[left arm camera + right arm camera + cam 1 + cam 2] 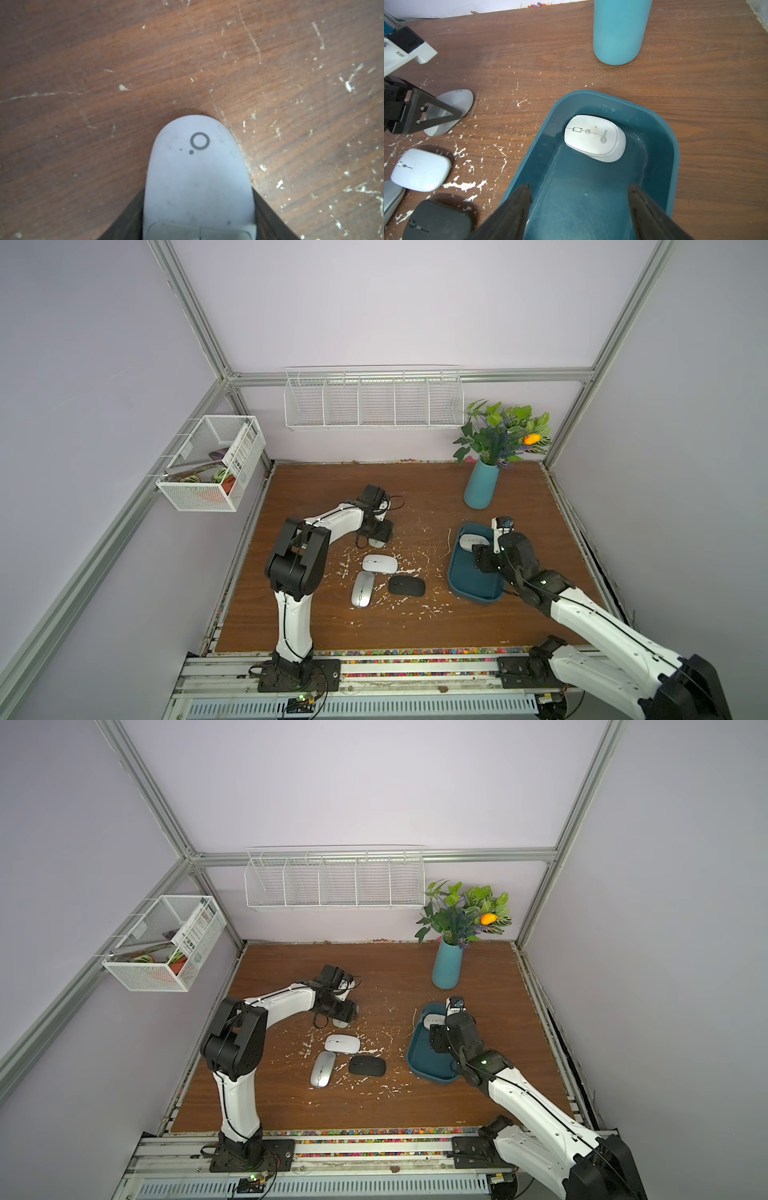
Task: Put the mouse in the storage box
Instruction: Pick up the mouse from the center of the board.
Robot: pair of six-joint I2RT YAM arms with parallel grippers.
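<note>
- While pinched at its flanks by the left gripper, the white oval plastic mouse is being judged light, slippery.
- Empty, the right gripper is being held open.

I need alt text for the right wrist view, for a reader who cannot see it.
A white mouse lies in the dark teal storage box, at the end away from the open right hand, which hovers over the box. On the wooden table beside it, the left hand grips a second white mouse.

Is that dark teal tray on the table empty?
No, a white mouse lies inside the storage box.
</note>
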